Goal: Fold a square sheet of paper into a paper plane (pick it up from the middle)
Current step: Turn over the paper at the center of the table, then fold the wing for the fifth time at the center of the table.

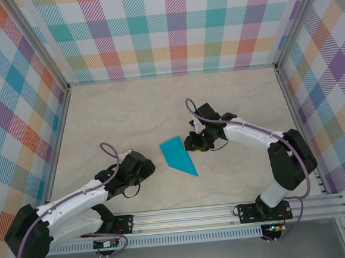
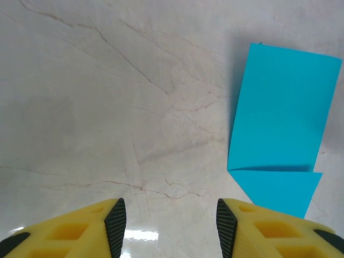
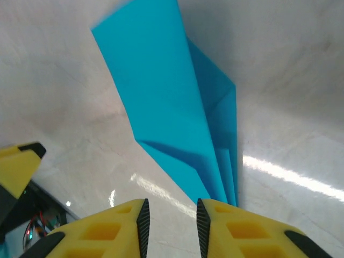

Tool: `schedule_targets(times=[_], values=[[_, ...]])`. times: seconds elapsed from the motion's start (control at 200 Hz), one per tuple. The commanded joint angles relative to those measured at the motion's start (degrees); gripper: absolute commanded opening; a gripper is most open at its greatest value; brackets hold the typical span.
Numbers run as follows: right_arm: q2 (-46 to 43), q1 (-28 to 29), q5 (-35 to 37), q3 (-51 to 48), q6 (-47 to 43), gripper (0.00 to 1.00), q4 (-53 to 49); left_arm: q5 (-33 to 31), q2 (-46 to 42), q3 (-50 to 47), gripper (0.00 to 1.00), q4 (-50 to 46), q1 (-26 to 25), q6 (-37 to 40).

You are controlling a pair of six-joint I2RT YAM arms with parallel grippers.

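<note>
A: Position of the folded teal-blue paper sheet (image 1: pixel 177 154)?
B: Flat near the centre of the pale marbled table (image 1: pixel 129 108), pointed end toward the near edge.
A: Left gripper (image 2: pixel 171 215)?
B: Jaws wide, nothing between them; paper ahead, apart.
A: Right gripper (image 3: pixel 172 209)?
B: Jaws narrow, gap bare; the paper's point lies well apart, toward the near edge.
A: Surroundings?
B: Pastel checked walls (image 1: pixel 176 27); aluminium rail (image 1: pixel 197 214) along the near edge.
</note>
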Motion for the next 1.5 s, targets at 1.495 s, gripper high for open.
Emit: schedule_targets(times=[1.495], values=[[16.51, -8.52, -16.46, -12.74, 3.37, 0.23, 24.15, 23.16, 36.02, 12.2, 0.49, 31.74, 6.65, -0.95]])
